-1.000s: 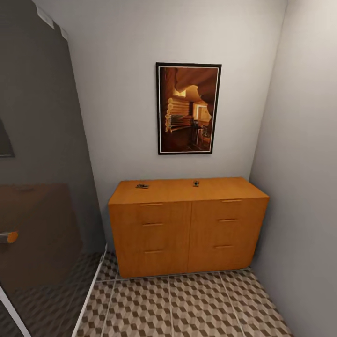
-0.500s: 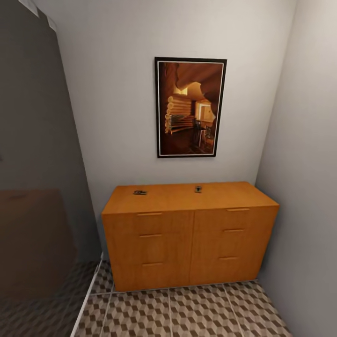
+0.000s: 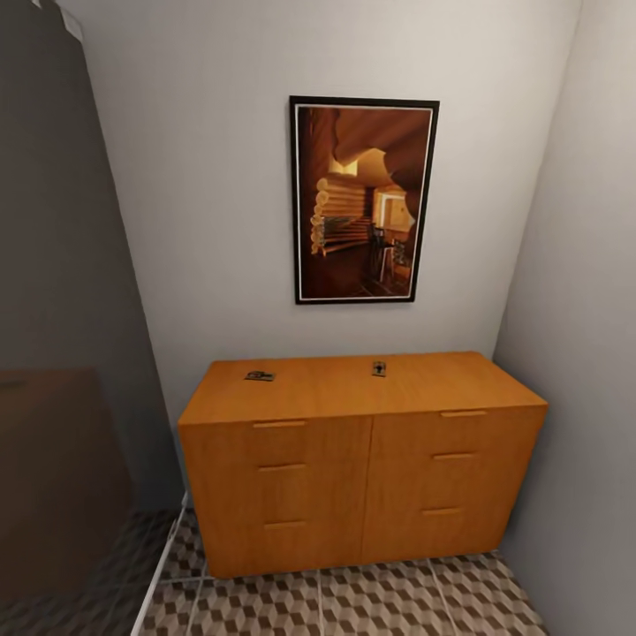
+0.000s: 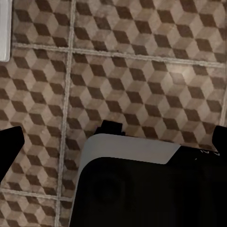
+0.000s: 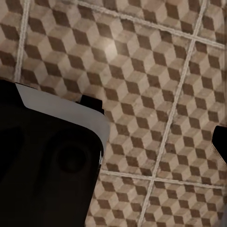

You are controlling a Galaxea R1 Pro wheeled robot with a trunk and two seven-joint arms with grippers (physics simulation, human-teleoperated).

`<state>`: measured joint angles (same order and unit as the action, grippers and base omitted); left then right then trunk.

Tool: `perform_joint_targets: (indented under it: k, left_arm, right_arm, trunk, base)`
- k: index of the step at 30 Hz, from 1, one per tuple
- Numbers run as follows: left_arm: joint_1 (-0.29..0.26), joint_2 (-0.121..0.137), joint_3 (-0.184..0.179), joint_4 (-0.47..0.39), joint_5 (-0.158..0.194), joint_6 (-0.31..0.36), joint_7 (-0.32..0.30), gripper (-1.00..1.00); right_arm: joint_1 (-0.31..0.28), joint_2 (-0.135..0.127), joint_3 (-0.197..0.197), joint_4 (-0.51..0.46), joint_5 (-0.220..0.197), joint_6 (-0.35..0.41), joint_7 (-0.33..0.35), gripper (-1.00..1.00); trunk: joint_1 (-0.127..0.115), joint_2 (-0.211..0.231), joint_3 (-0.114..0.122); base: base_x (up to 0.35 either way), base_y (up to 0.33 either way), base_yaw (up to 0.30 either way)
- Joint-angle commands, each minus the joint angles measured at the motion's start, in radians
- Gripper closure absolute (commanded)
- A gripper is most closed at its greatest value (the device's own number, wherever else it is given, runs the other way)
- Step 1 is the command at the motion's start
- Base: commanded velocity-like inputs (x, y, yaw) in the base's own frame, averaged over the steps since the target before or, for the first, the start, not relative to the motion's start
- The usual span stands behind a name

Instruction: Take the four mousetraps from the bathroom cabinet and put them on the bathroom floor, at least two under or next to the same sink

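1. Before me, upper centre: a black-framed picture (image 3: 364,200) on the pale wall (image 3: 212,221).
2. At my left edge: a dark translucent panel (image 3: 62,371).

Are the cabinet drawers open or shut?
Shut. In the head view every drawer front on the cabinet sits flush with its neighbours, no gap or pulled-out edge. Two small dark items lie on its top.
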<state>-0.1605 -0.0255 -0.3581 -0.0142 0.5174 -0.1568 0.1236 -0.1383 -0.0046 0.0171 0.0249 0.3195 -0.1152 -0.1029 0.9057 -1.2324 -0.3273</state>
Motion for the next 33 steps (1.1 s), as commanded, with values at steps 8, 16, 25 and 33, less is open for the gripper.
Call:
perform_joint_targets:
  k: [8, 16, 25, 33]
  left_arm:
    - [-0.001, 0.000, -0.009, 0.000, 0.007, -0.003, 0.004, -1.00]
    - [-0.001, 0.001, -0.009, 0.000, 0.007, -0.003, 0.004, -1.00]
    - [-0.001, 0.001, -0.009, 0.000, 0.007, -0.003, 0.004, -1.00]
    - [-0.001, 0.001, -0.009, 0.000, 0.007, -0.003, 0.004, -1.00]
  right_arm:
    - [-0.001, 0.000, 0.001, 0.003, 0.006, -0.005, -0.004, -1.00]
    - [-0.001, 0.000, 0.001, 0.003, 0.006, -0.006, -0.004, -1.00]
    - [-0.001, 0.000, 0.003, 0.003, 0.007, -0.010, 0.000, -1.00]
    - [-0.001, 0.000, 0.006, 0.003, 0.010, -0.009, 0.003, -1.00]
  trunk:
    - [0.000, -0.001, -0.001]
    - [0.000, -0.001, -0.001]
    - [0.000, -0.001, -0.001]
    - [0.000, -0.001, -0.001]
  base:
    - [0.156, 0.000, 0.000]
    - [0.033, 0.000, 0.000]
    - [0.005, 0.000, 0.000]
    - [0.000, 0.000, 0.000]
